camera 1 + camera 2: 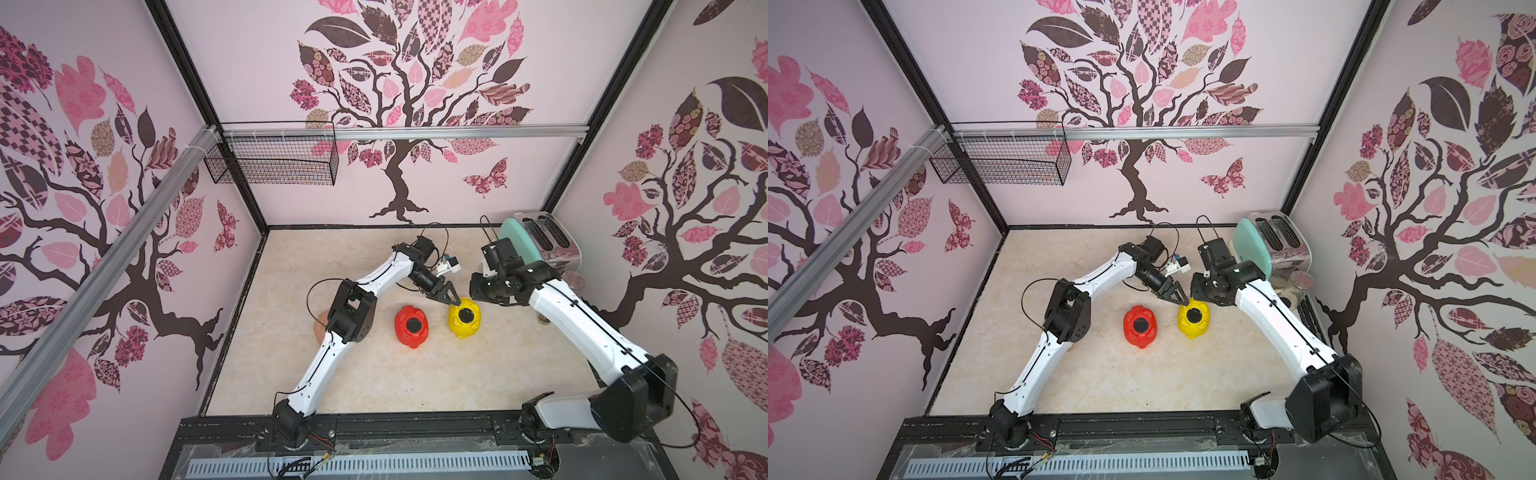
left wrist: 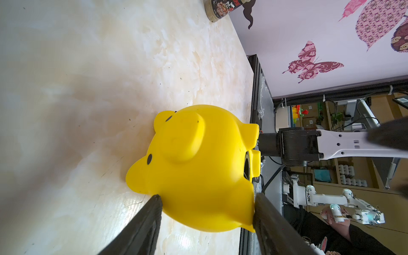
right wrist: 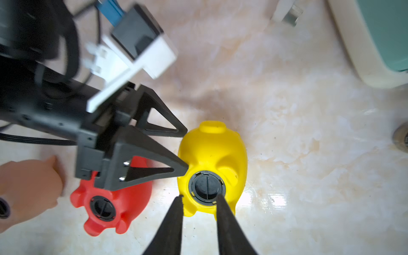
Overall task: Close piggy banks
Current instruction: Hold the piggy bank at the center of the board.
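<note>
Piggy banks, both top views: yellow piggy bank (image 1: 464,319) and red piggy bank (image 1: 411,327) lie belly-up, side by side. In a top view my left arm (image 1: 349,316) half hides the peach-pink piggy bank (image 1: 320,321); toaster (image 1: 536,237) at far right.

Left wrist: left gripper (image 2: 206,205) half-closed, pinching the yellow piggy bank; jar (image 2: 220,10), label unreadable.

Right wrist: right gripper (image 3: 200,197) parted, empty, raised higher than the yellow bank.

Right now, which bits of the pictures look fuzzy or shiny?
Right wrist view: the white camera mount is blurry, and white glare sits on the table beside the sharp yellow piggy bank. Left wrist view: the table looks pale and washed out. In both top views, the walls lean outward, stretched by the wide lens.
</note>
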`<action>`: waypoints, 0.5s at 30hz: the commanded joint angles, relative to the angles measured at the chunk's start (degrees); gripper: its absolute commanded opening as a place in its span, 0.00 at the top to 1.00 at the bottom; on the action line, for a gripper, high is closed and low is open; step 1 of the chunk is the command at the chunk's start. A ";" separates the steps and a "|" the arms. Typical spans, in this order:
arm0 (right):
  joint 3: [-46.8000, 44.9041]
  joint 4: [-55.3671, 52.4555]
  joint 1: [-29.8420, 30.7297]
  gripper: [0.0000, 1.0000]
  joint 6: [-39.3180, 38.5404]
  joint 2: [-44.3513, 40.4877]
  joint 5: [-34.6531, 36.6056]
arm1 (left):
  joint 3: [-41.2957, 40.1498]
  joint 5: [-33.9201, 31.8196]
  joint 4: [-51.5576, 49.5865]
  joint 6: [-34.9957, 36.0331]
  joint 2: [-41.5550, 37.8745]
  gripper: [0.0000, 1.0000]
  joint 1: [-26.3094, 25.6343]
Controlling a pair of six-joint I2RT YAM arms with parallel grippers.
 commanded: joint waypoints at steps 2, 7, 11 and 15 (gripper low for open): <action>-3.92 8.71 -0.08 0.48 -4.23 -10.32 5.68 | -0.97 -8.12 -1.27 1.03 3.95 0.34 -0.63; -17.42 25.19 -0.08 0.00 -10.45 -24.08 4.68 | -1.24 -8.42 -0.93 1.00 3.64 0.34 -0.60; -27.80 34.77 -0.13 0.00 -12.93 -32.64 3.64 | -1.82 -8.50 -0.19 0.73 3.12 0.34 -0.56; -34.04 38.61 -0.07 0.00 -14.70 -36.70 3.35 | -1.83 -8.70 -0.05 0.61 2.86 0.34 -0.56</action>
